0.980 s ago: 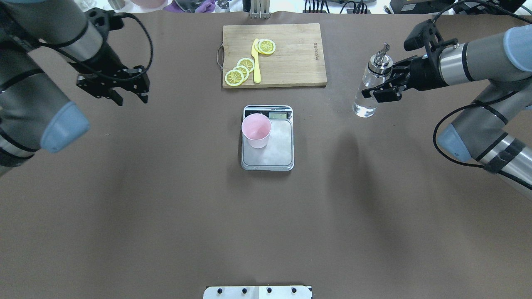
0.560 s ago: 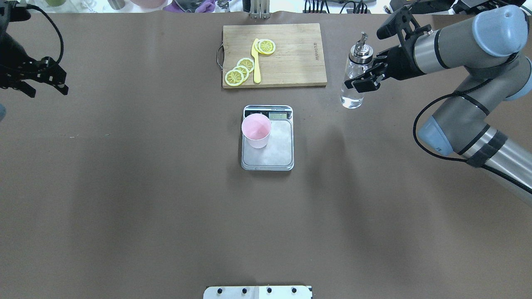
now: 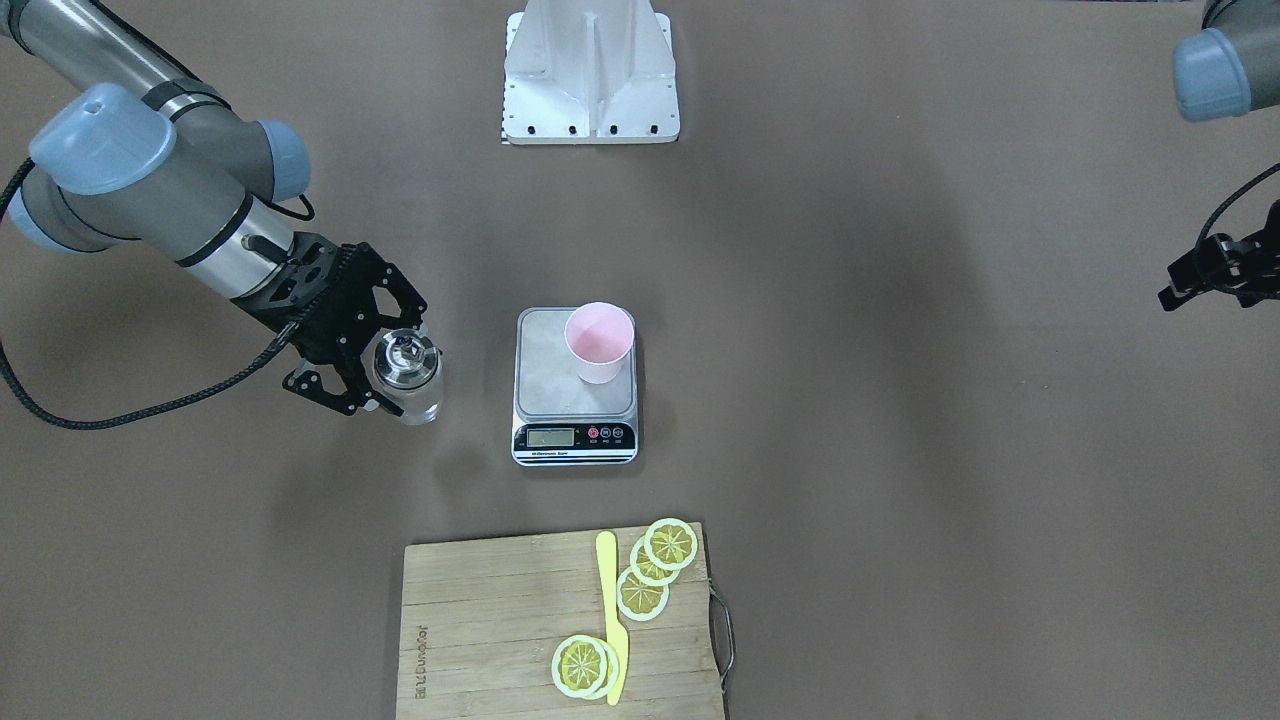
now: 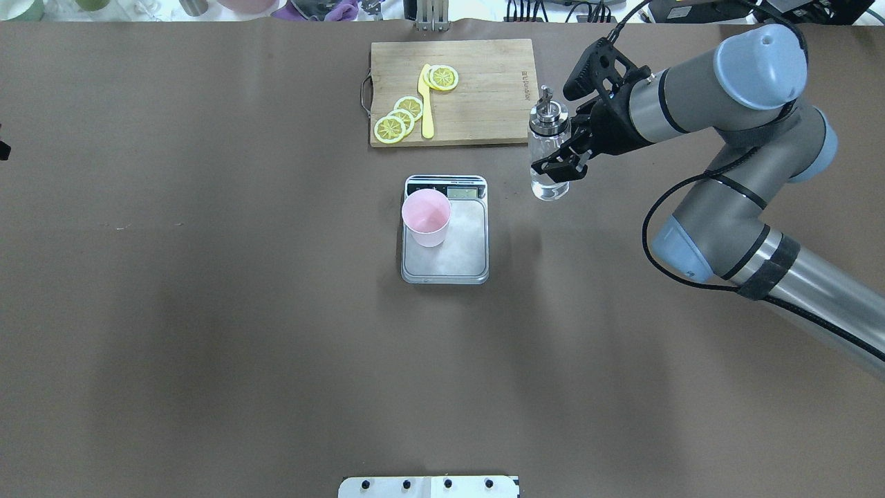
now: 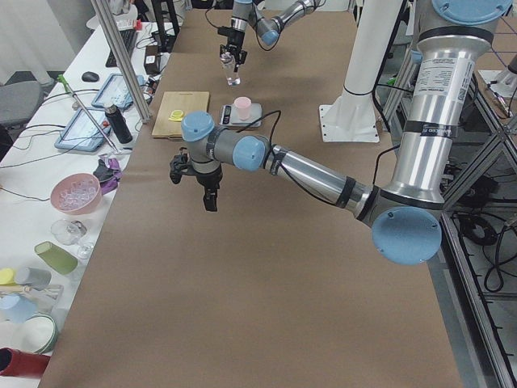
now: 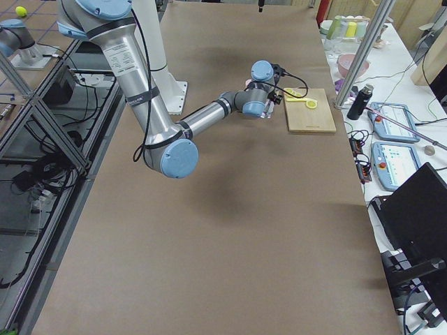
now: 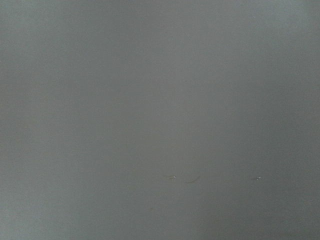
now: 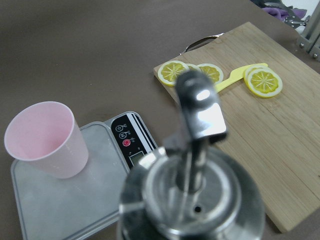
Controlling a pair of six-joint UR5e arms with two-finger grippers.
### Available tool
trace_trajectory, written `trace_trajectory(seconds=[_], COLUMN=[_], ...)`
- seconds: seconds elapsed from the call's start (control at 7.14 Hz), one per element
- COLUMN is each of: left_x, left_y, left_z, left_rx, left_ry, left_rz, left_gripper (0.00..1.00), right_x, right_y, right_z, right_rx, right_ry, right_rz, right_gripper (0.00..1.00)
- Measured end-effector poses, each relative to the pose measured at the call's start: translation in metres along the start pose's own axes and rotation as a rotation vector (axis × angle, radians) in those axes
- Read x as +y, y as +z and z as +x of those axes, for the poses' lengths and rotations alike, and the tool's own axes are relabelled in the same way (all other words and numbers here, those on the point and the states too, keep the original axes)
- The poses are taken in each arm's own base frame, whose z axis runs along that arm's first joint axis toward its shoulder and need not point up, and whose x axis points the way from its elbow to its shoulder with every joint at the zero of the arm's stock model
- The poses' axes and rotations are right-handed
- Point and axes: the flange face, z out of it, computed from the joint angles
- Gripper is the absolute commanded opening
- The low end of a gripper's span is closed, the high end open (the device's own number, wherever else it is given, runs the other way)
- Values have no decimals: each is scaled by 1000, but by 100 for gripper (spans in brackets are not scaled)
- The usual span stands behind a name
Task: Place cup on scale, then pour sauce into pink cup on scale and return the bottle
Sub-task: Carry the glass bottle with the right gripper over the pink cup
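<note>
The pale pink cup stands upright on the far left part of the scale's platform; both also show in the front view, the cup and the scale. My right gripper is shut on the clear bottle and holds it upright above the table, right of the scale and a little behind it. In the right wrist view the metal pourer fills the foreground, with the cup to its lower left. My left gripper is open and empty at the table's far left.
A wooden cutting board with lemon slices and a yellow knife lies behind the scale. The robot's white base plate is at the near edge. The left wrist view shows only bare table.
My right arm has carried the bottle left, toward the scale. My left arm has drawn back to the left, almost out of the overhead view. The cup has not moved.
</note>
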Motion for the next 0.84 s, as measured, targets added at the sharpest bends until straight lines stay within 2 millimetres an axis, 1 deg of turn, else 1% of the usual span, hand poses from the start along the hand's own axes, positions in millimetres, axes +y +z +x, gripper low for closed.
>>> trace_trajectory(seconds=[0.28,0.42,0.7,0.84], left_x=[13,20,30,34], left_y=[-4,-3,1,3], left_z=[-39,-52,-68,-77], left_rx=[7,6,3,1], left_ry=[14,18,12,10], left_rz=[-3,-7,-17,-22], left_gripper=[91,91,91,91], right_x=[-9,-16,-29,-34], right_y=[-2,-5,-8,-7], right_z=[-19,-26,-35,-36], right_rx=[0,12,31,45], right_ry=[-49,-58,-43,-28], right_rz=[-39,-69,-139,-173], right_gripper=[0,0,0,0])
